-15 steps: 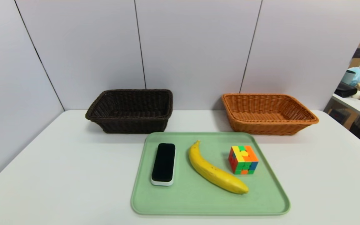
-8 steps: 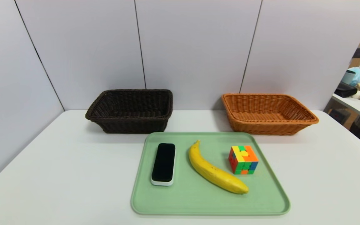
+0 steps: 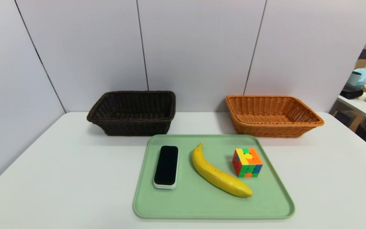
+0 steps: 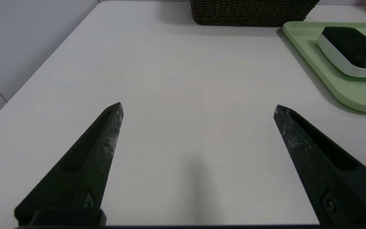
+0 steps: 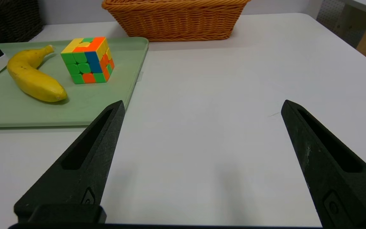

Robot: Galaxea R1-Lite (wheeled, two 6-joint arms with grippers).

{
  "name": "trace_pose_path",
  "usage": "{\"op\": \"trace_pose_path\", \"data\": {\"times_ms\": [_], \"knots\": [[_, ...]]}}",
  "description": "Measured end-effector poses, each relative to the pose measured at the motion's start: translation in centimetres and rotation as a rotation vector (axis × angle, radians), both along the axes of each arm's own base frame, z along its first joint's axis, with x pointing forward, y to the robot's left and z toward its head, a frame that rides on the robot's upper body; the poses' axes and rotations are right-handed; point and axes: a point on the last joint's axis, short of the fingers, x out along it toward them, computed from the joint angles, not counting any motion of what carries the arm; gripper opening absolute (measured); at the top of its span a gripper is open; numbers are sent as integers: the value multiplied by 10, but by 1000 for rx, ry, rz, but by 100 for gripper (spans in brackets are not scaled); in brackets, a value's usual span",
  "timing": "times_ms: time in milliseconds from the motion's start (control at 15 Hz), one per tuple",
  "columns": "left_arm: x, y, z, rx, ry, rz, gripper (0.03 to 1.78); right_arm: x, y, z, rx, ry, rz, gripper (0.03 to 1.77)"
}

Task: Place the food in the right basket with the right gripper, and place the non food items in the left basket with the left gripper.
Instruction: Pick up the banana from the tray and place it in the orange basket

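Grey wall panels close off the back of a white table (image 3: pixel 59 165), where every piece of a sorting job sits within my reach. At the far edge, two wicker baskets stand well apart, one per arm: the left basket (image 3: pixel 132 113), dark brown, on my left, and the right basket (image 3: pixel 273 115), orange-tan, on my right, so neither arm need cross the other. Both look empty.

Nearer me, between and just in front of the baskets, a green tray (image 3: pixel 202 203) gathers the three items in a row. The banana (image 3: pixel 218 173), the only food, lies across the tray's middle, its stem towards the baskets and its blunt end towards me. To its left a black slab (image 3: pixel 166 165) with a white base lies lengthwise, on the side of the brown basket where it belongs. A puzzle cube (image 3: pixel 247 162) sits to the banana's right, just beside it but apart, on the side away from its own basket, so I judge my left arm faces the longer reach there.

My left gripper (image 4: pixel 197 109) hangs over bare table off the tray's left side, jaws spread wide and holding nothing. My right gripper (image 5: pixel 202 106) hangs likewise off the tray's right side, jaws wide and empty, the cube closest to it. Nothing is sorted yet.
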Motion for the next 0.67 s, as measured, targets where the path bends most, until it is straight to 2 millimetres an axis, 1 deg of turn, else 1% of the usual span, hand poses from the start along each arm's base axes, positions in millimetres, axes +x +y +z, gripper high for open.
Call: {"op": "trace_pose_path", "data": {"times_ms": [667], "knots": [[0,0,0,2,1,-2,169,0,0,0,0,1,0,170]]}}
